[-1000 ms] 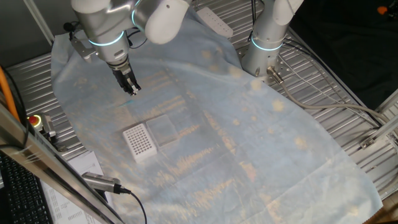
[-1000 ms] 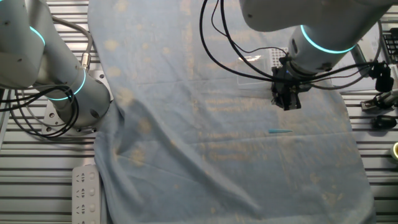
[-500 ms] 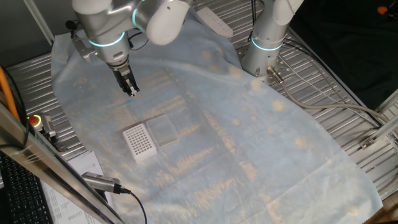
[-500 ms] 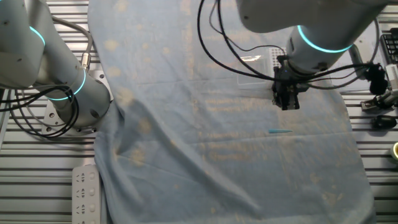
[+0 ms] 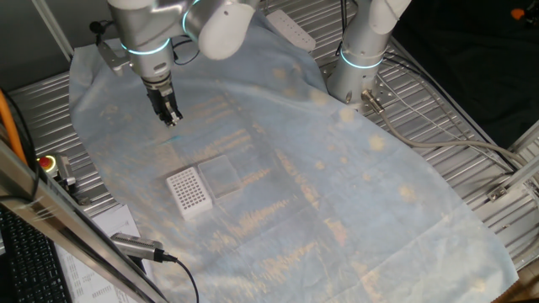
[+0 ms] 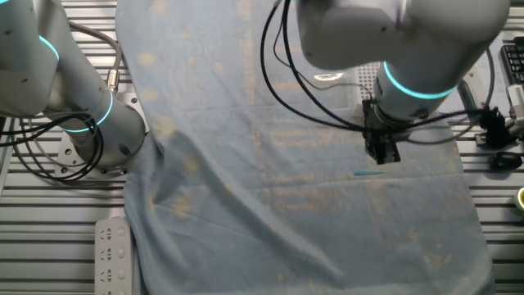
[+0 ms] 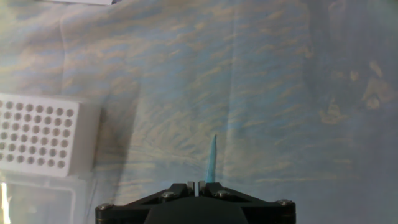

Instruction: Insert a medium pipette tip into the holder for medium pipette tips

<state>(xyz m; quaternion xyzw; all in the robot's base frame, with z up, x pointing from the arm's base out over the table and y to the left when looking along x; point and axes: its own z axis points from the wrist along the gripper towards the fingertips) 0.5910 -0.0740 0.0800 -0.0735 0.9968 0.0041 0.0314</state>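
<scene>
The medium pipette tip [image 6: 368, 173] is a thin pale blue sliver lying flat on the cloth. In the hand view the tip [image 7: 211, 159] lies just ahead of the fingers, pointing away, slightly right of the gap. My gripper [image 6: 382, 154] hangs just above the tip, jaws closed with only a thin slit between them, holding nothing. It also shows in both fixed views [image 5: 171, 118] and in the hand view [image 7: 194, 185]. The holder for medium pipette tips [image 5: 189, 190], a white block with a grid of dark holes, stands apart, at the left in the hand view [image 7: 38, 134].
A clear plastic box [image 5: 221, 177] sits against the holder. A wrinkled pale cloth [image 5: 337, 185] covers the table. A second robot base [image 5: 354, 71] stands at the back, with cables on the metal grating. A power strip [image 5: 290, 29] lies behind.
My gripper has shifted across the cloth, ending closer over the tip. The tip and the holder have not moved. The jaws stayed closed.
</scene>
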